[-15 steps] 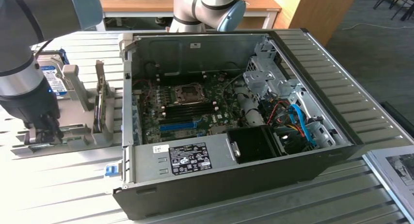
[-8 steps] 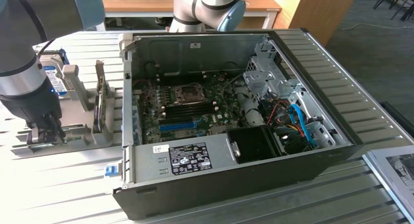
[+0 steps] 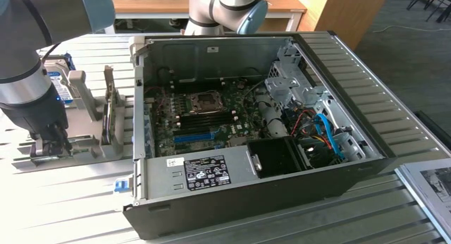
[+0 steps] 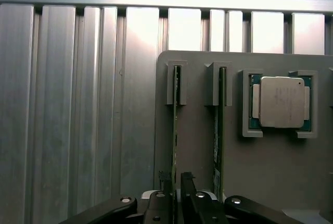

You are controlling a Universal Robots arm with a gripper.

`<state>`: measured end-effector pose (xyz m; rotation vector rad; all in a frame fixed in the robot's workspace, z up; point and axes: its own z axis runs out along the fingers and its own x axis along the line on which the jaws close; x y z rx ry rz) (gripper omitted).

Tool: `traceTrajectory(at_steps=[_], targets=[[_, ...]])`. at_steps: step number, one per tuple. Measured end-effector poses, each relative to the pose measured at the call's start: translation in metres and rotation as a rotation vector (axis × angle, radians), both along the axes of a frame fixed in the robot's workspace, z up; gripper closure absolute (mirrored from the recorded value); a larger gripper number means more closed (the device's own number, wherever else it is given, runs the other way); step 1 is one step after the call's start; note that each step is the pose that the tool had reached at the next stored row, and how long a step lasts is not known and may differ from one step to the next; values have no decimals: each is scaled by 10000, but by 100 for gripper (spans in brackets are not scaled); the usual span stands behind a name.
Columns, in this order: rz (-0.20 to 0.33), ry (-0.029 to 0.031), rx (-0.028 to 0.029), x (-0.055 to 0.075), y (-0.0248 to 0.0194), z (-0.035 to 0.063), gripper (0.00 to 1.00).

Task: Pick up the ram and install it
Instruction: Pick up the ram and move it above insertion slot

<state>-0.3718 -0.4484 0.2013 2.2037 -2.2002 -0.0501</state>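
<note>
At the exterior view's left, I am working over the grey holder on the slatted table, with my gripper lowered onto the holder's near end. Seen from the wrist, the gripper is sitting astride the ram, a thin green stick standing on edge in a bracketed slot of the holder. I cannot tell whether the gripper is clenched on the stick or merely bracketing it.

Recommended practice for this step, as I judge it:
- Keep the gripper centred on the stick's thin edge and square to its flat faces.
- Stay off the second stick, which is standing just beside it in the neighbouring slot.
- Keep well apart from the processor seated in its own recess.
- Apply any pull in line with the slot, since a tilted stick will probably bind in the bracket.

Moving rightward in the exterior view, the open computer case is lying on its side, exposing the motherboard and its blue slot.

Limits of view:
- My arm is covering much of the holder in the exterior view.
- The contact between the gripper and the stick is cut off at the wrist picture's edge.
- The stick's lower edge is hidden inside the holder.
- The memory sockets on the motherboard are hard to make out.
</note>
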Motion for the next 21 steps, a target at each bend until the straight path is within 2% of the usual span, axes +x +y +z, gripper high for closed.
traceTrajectory(at_steps=[10, 11, 21], targets=[[0, 0, -2, 0, 0, 0, 80], [0, 0, -1, 0, 0, 0, 89], [0, -1, 0, 0, 0, 0, 89]])
